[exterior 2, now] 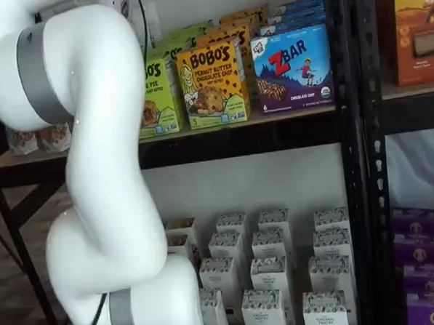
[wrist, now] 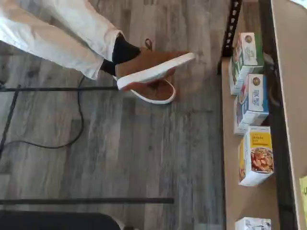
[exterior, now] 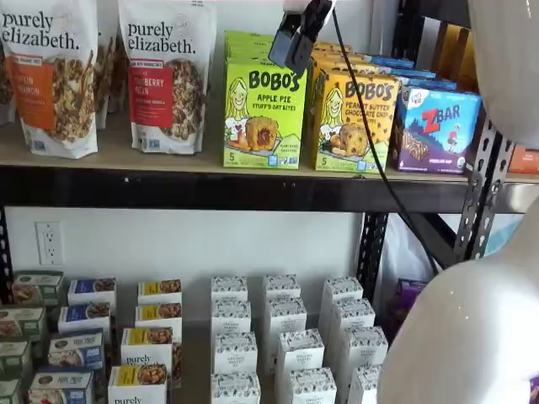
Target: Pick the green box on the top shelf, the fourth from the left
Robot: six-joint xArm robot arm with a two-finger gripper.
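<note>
The green box [exterior: 264,114] is a lime Bobo's Apple Pie carton standing upright at the front of the top shelf [exterior: 126,157], with more of the same behind it. In a shelf view the white arm covers its left part [exterior 2: 159,93]. My gripper [exterior: 299,38] shows only as black fingers hanging from the view's upper edge with a cable beside them, in front of the box's upper right corner. No gap between the fingers is readable and nothing shows in them. The wrist view shows the floor and lower-level boxes, not the green box.
A yellow-orange Bobo's box [exterior: 354,122] and a blue ZBar box [exterior: 436,126] stand right of the green one, granola bags [exterior: 164,76] to its left. Small white boxes [exterior: 282,345] fill the lower level. A person's leg and brown shoe [wrist: 148,67] are on the floor.
</note>
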